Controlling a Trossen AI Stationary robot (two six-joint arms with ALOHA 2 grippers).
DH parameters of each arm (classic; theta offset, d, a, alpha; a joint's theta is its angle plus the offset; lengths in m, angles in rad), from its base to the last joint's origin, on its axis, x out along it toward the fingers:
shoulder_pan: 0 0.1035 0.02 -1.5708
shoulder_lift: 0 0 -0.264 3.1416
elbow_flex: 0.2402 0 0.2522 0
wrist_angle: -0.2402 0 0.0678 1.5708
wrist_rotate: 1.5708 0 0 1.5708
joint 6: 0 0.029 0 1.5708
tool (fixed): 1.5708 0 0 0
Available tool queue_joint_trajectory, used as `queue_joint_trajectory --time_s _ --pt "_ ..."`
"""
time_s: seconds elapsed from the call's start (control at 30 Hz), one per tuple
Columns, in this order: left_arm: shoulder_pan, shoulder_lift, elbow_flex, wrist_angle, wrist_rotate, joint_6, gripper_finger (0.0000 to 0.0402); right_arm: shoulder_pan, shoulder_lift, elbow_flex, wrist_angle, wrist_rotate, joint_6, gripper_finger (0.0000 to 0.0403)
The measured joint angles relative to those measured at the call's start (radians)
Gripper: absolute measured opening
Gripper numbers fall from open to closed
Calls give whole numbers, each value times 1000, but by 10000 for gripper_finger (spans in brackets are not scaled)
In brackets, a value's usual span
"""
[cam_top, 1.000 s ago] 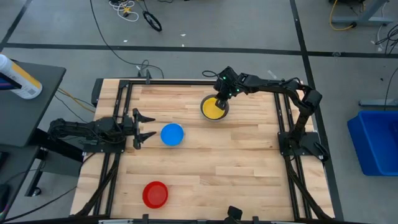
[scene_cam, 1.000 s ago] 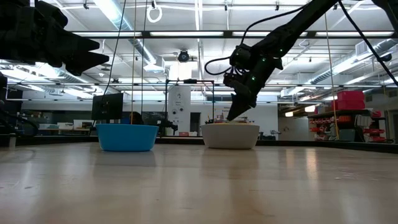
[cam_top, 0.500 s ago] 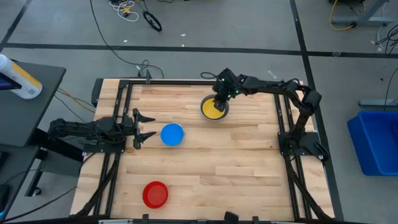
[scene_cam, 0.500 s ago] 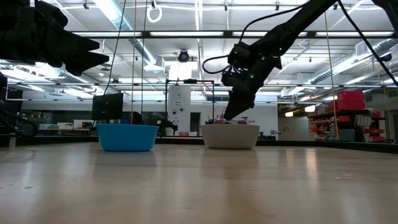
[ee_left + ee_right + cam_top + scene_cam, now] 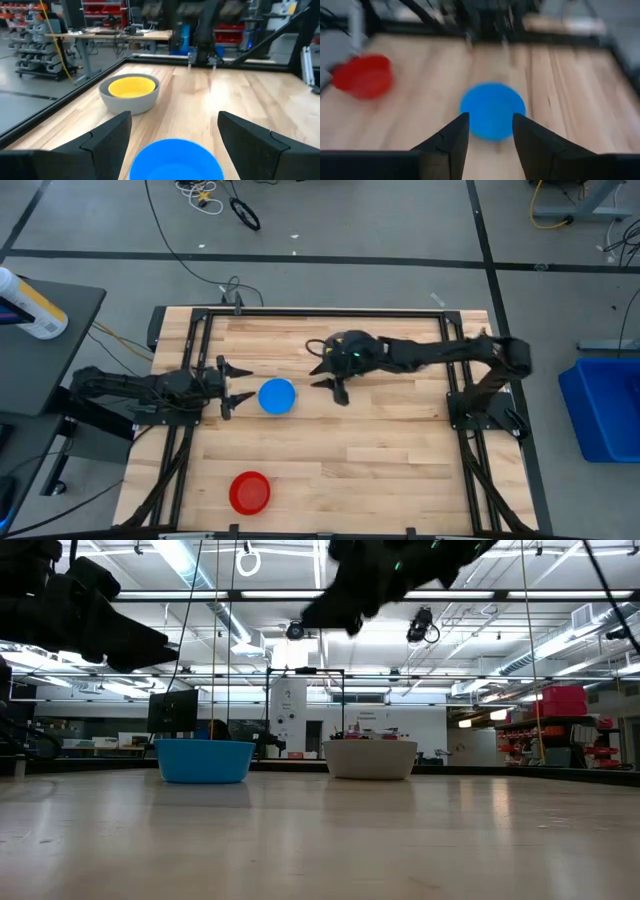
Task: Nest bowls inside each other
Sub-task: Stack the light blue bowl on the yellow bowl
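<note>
Spanning frame: pale plank table (image 5: 380, 460), grey floor (image 5: 330, 230) around.

Grey concrete floor (image 5: 90, 240), crossed by dark tape lines (image 5: 300, 262) and loose cables (image 5: 215, 200). Blue bin (image 5: 605, 405) set beside the worktop. Ceiling strip lights (image 5: 190, 560), red storage shelving (image 5: 560, 720) and a workbench (image 5: 115, 35) seen beyond.

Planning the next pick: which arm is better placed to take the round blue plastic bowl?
Left. The left gripper sits open right beside the round blue plastic bowl; the right gripper hangs farther off, above the table.
</note>
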Motion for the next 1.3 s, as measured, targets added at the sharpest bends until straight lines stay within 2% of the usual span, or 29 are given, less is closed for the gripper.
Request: queue_joint_trajectory --time_s 0.13,0.37,0.5,0.63,0.87,1.03,1.17,1.3 --pt "0 21 -1 11 -3 -5 306 83 -169 -125 89 48 -7 147" --pt "0 20 -2 28 -3 -6 306 182 -586 -539 319 255 70 120" --pt "0 19 -2 43 -3 -5 306 210 -795 -735 369 274 131 107" --pt "0 19 -2 43 -4 -6 306 232 -950 -867 368 279 168 100" --pt "0 20 -2 36 -14 -12 306 250 -1131 -1026 318 310 152 97" --pt "0 19 -2 37 -32 -17 306 250 -1204 -1184 529 248 157 86" --pt "0 20 -2 36 -33 -16 306 255 -1216 -1179 545 160 138 75" --pt "0 20 -1 31 -34 -16 306 255 -1217 -1180 549 150 184 66"
